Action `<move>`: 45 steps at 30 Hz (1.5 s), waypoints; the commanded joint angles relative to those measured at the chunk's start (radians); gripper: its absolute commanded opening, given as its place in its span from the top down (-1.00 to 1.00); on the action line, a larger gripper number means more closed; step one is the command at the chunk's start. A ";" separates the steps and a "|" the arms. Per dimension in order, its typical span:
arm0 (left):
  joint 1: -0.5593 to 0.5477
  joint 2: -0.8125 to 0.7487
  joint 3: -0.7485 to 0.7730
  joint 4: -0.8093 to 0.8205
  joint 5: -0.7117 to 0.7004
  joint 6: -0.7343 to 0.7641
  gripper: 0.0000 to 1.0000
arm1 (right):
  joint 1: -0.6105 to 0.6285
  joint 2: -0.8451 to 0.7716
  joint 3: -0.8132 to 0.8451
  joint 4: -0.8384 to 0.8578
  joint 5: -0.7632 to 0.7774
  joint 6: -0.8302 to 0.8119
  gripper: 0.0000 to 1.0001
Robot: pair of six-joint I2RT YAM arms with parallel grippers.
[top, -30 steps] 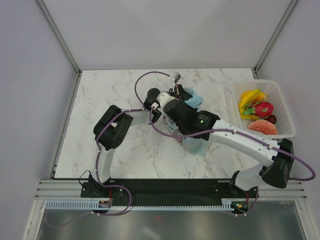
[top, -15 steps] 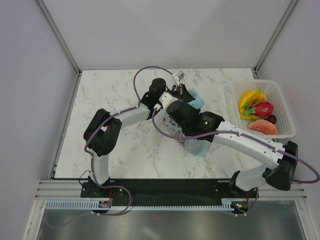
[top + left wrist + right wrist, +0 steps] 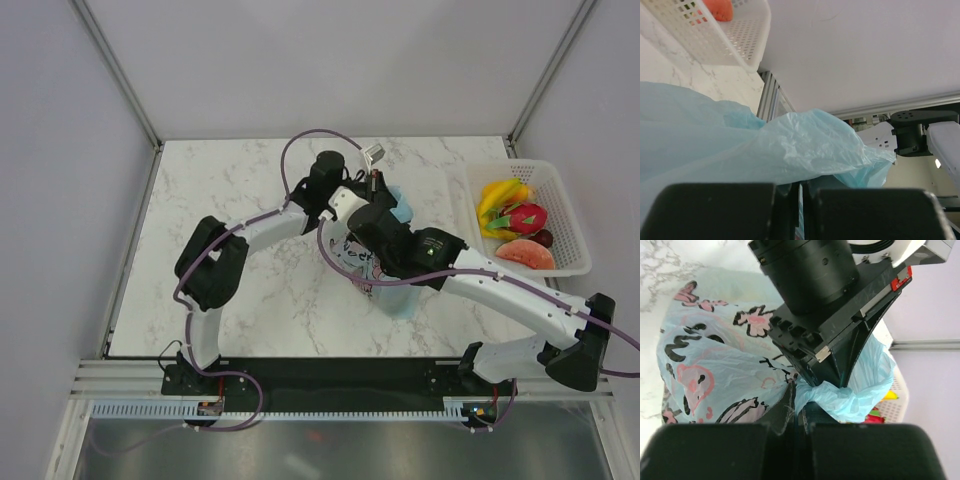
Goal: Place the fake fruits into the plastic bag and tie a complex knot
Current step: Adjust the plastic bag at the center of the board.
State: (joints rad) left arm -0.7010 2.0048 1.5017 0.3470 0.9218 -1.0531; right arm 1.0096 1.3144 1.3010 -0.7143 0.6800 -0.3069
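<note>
The light-blue plastic bag (image 3: 398, 292) with pink doodles (image 3: 710, 360) lies in the middle of the table, under both arms. My left gripper (image 3: 378, 190) is shut on a bunched blue fold of it (image 3: 805, 145), pinched at the jaws (image 3: 801, 187). My right gripper (image 3: 362, 222) is shut on another twisted strip of the bag (image 3: 799, 410), directly below the left gripper's black body (image 3: 840, 315). The fake fruits, yellow bananas (image 3: 497, 195), dragon fruit (image 3: 524, 216) and an orange-red slice (image 3: 525, 255), lie in the white basket (image 3: 572, 215). Whether the bag holds anything is hidden.
The white mesh basket (image 3: 735, 35) stands at the table's right edge, close to the bag. Purple cables (image 3: 300, 150) loop above the left arm. Grey walls and a metal frame enclose the marble table (image 3: 220, 190).
Both arms have shifted to the right, the left one stretching out farther across the table. The bag's top has been pulled rightward with them. Both grips stay shut.
</note>
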 commanded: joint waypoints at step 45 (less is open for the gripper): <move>-0.078 0.051 -0.279 0.629 -0.205 -0.455 0.95 | 0.032 -0.167 -0.086 0.032 -0.092 0.546 0.10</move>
State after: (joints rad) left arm -0.7803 2.1010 1.2213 0.9878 0.7330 -1.5608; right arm 1.0321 1.1660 1.2121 -0.7185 0.5976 0.2157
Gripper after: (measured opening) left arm 0.025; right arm 0.425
